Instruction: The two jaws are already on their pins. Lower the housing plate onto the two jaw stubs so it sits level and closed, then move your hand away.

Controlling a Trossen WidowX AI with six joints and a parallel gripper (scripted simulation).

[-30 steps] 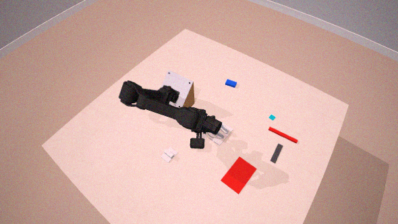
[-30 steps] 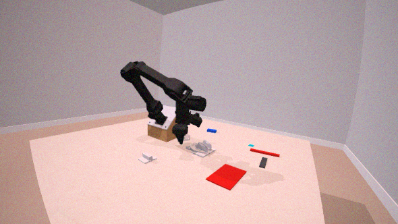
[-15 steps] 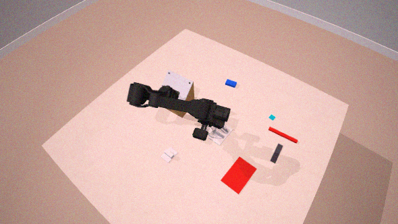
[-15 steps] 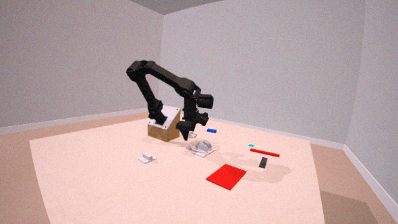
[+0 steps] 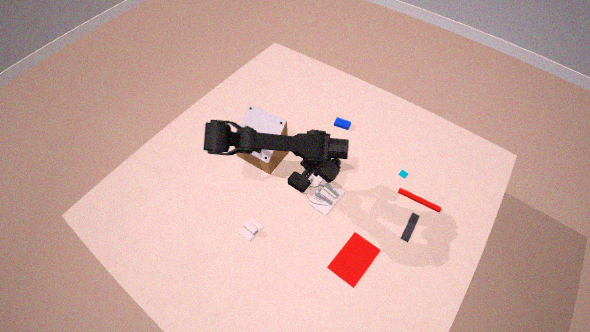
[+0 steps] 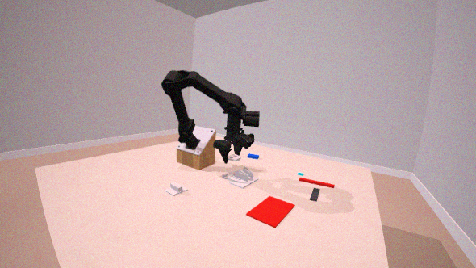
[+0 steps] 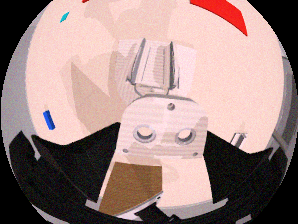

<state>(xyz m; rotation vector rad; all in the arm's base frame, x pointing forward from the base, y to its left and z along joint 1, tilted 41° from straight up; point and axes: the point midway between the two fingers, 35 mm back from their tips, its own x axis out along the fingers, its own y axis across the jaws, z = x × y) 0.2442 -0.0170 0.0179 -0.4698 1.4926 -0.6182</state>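
My gripper is shut on the white housing plate, holding it by its two sides. The plate has two large round holes and small ones, and looks about level in the exterior view. It hangs above the table, clear of the jaw assembly. The white base lies on the table with the grey jaws on it. In the wrist view the plate's far edge covers the near end of the base, hiding the pins and stubs there.
A wooden block with a sloping white top stands behind the gripper. A small white stand lies to the left. A red sheet, blue block, red bar and dark strip lie around.
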